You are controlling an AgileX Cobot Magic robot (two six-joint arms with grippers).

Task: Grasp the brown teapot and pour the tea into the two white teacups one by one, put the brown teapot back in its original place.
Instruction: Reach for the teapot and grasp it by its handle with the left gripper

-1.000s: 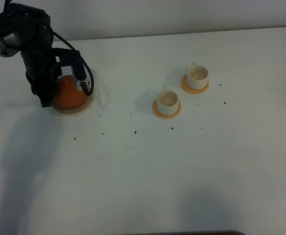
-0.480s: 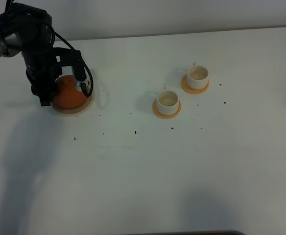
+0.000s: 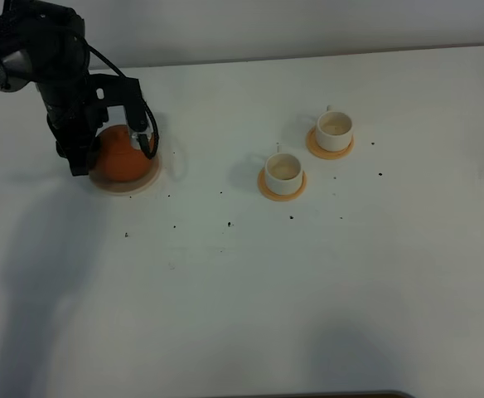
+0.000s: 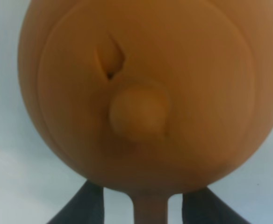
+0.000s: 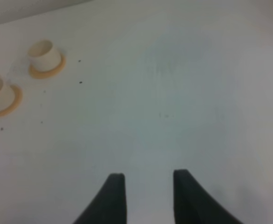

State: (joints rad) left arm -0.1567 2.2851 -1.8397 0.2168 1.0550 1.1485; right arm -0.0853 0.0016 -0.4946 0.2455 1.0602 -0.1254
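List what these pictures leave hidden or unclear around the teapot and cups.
- Brown teapot handle: exterior high view, hidden by the left arm.
- Beige saucer: left wrist view, covered by the close, blurred teapot.
- Tea level in the white teacups: exterior high view, too small.
- Right claw: right wrist view, only fingertips, cut off by the edge.

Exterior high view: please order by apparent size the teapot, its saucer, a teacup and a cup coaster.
1. beige saucer, barely wider than the next
2. brown teapot, partly hidden
3. cup coaster
4. teacup; both teacups look alike
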